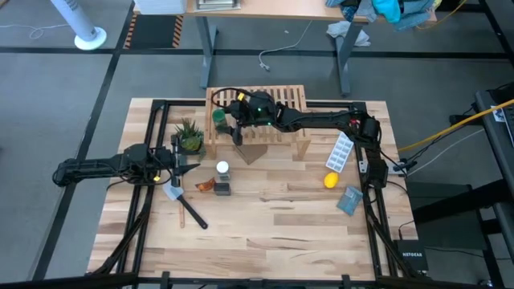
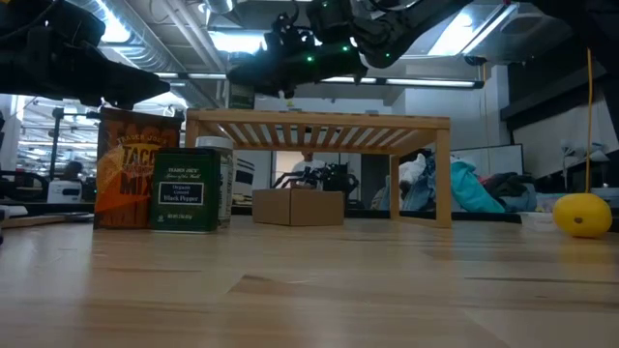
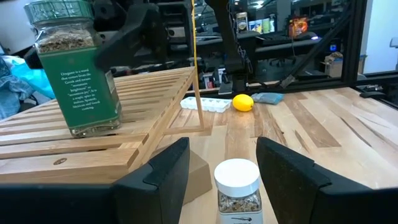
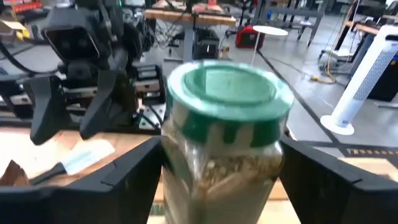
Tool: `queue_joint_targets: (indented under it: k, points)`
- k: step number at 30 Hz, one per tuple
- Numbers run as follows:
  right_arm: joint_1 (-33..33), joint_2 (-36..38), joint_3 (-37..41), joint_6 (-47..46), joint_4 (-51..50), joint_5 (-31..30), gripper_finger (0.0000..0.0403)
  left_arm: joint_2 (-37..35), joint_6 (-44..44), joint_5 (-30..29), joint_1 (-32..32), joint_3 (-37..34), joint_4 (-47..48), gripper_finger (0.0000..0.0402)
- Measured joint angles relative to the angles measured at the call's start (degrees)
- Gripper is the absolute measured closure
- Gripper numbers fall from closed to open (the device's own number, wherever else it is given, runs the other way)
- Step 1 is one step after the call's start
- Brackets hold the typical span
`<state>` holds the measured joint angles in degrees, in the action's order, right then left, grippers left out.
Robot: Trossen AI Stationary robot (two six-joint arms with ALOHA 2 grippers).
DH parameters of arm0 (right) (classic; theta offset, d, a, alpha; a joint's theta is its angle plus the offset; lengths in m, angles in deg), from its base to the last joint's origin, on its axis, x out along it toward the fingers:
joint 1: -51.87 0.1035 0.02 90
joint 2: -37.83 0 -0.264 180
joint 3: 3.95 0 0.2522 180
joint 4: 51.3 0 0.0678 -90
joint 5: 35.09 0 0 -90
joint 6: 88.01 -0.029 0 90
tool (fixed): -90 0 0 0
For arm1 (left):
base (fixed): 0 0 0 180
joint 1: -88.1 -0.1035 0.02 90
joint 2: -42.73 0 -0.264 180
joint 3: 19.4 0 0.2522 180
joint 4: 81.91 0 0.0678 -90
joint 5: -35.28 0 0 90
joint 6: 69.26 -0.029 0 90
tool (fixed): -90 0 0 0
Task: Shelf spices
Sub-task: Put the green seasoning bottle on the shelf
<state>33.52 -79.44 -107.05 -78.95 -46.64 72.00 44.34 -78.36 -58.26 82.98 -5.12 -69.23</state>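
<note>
One jar on shelf: green-lidded jar [image 1: 218, 116] upright on slatted top of shelf [image 1: 289, 98], toward its 9 o'clock end.
Right gripper [image 1: 227, 122]: over shelf, fingers spread to either side of green-lidded jar [image 4: 225, 143]; contact with glass not discernible.
Left gripper [image 1: 186, 164]: at table's 9 o'clock, fingers [image 3: 163, 172] part open, nothing held, pointed at white-capped jar [image 3: 237, 190] just ahead.
Off shelf: white-capped jar [image 1: 222, 169], dark squarish tin [image 1: 222, 189] and orange packet [image 1: 206, 186] bunched at 6 o'clock of shelf's left leg.
Low view: black pepper tin [image 2: 189, 189] beside orange taco packet [image 2: 128, 167].
Other: potted plant [image 1: 189, 135] at 9 o'clock of shelf; lemon [image 1: 330, 180] at 4 o'clock.
</note>
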Motion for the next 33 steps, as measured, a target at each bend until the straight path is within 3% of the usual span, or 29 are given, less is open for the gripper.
queue_joint_targets:
  k: [33]
  points:
    - [-0.04, 0.02, 0.0, -4.46, 7.49, 0.12, 0.0117, 0.0, 0.13, 0.4, -0.02, -0.02, 0.07, 0.0222]
